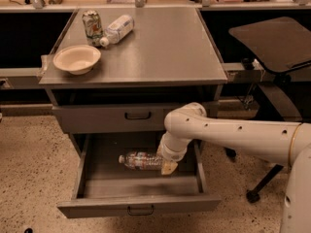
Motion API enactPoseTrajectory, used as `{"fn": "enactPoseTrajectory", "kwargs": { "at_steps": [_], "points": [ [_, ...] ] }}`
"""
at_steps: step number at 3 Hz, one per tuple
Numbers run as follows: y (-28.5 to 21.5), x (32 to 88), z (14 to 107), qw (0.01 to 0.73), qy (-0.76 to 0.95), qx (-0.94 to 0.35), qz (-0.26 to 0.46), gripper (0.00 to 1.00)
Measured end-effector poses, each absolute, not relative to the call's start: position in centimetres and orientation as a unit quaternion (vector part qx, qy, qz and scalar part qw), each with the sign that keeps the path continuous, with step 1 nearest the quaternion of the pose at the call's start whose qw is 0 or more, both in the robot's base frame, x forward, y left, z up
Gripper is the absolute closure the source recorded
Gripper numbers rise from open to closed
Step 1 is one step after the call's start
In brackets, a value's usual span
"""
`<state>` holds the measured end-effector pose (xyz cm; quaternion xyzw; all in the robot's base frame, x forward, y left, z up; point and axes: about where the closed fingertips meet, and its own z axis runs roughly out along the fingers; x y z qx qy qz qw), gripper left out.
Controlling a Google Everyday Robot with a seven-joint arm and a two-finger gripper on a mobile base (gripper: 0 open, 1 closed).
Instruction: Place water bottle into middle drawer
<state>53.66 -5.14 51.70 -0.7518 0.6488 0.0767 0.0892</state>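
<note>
The water bottle point(141, 161) is small, clear and crinkled, with a white cap pointing left. It lies sideways inside the open middle drawer point(141, 208), low over the drawer floor. My gripper point(166, 166) is down in the drawer at the bottle's right end and is shut on the water bottle. The white arm reaches in from the right. I cannot tell whether the bottle touches the drawer floor.
On the grey cabinet top point(160, 52) stand a tan bowl point(77, 58), a drink can point(92, 22) and a white-labelled bottle point(117, 29) lying on its side. The closed handled drawer front point(112, 118) is just above. A black office chair point(277, 47) stands at the right.
</note>
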Motion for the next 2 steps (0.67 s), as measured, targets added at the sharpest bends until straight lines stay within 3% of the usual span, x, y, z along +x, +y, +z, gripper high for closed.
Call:
{"fn": "enactPoseTrajectory", "kwargs": {
  "at_steps": [2],
  "points": [
    [-4.5,58.2,43.7,0.128,0.659,-0.731,0.121,1.0]
  ]
}}
